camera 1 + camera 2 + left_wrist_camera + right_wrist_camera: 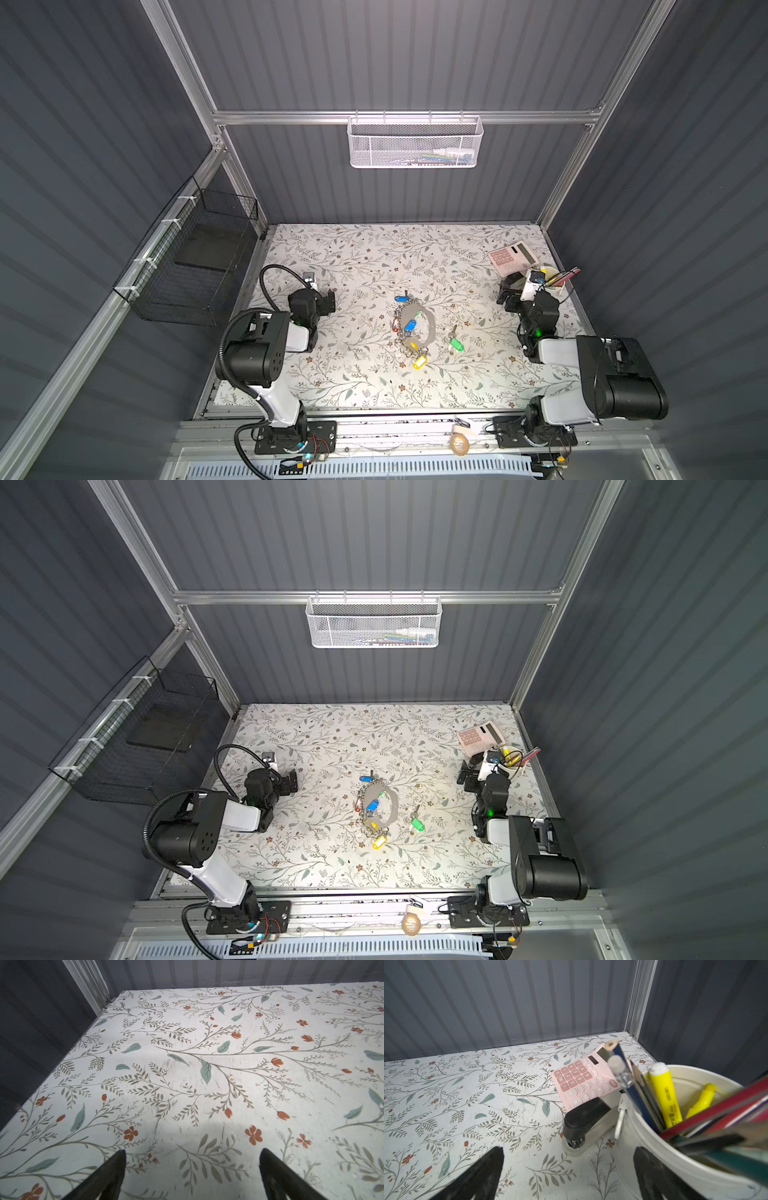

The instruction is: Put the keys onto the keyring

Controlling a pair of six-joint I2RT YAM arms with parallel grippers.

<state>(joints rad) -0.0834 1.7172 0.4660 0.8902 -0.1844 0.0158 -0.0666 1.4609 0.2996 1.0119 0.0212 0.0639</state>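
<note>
Low and folded, left arm, right arm flanking the keyring — fingers apart, empty.

Patterned tabletop showing white ground, grey-green sprigs, teal leaves, rust-red flowers. Silver keys carrying bright green tag. Grey keyring bearing blue, yellow, red tags. Pink calculator displaying darker pink digit buttons. Black-topped stapler showing white base. Cream cup framing yellow highlighter. Ribbed walls appearing dark grey.
</note>
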